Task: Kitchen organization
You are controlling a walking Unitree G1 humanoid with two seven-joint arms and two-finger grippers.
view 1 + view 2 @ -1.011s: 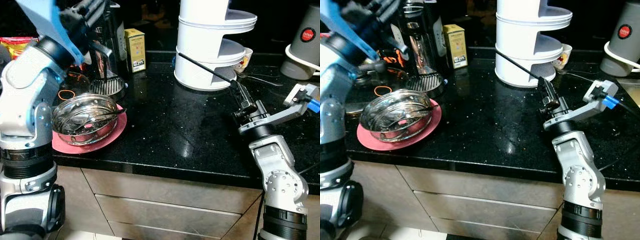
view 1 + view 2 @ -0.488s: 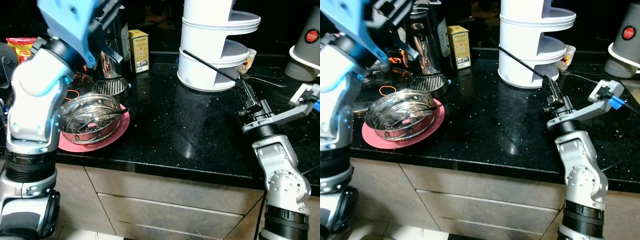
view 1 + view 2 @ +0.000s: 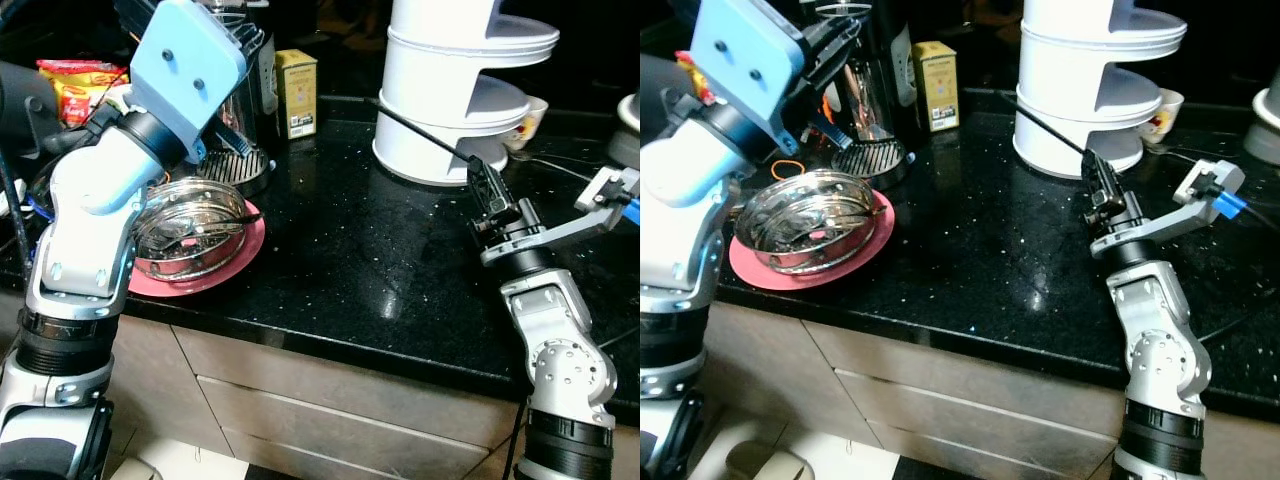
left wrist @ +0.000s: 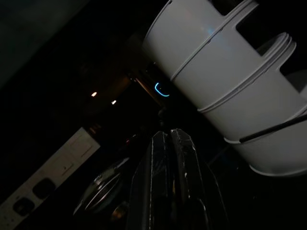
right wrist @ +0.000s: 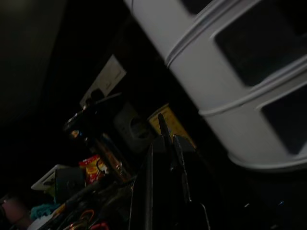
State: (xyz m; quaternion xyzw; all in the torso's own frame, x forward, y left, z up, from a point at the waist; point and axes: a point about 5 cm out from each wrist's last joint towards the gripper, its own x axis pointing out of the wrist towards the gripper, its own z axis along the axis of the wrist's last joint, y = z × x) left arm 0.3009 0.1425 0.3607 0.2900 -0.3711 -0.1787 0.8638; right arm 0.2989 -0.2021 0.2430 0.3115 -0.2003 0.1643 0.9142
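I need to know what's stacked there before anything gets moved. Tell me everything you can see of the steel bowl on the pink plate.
The steel bowl is shiny, round and shallow, sitting upright on a pink plate near the front edge of the black countertop. Thin metal utensils lie inside it, too tangled to identify. The left arm reaches over it without visibly touching it.

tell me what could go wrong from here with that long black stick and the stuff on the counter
The right pincer is shut on a thin black stick whose far end is in the air in front of the white tiered rack; swinging the arm could scrape or nudge the rack. The left gripper is held high, well clear of the steel bowl on the pink plate near the counter's front edge, but could knock them off if it came down.
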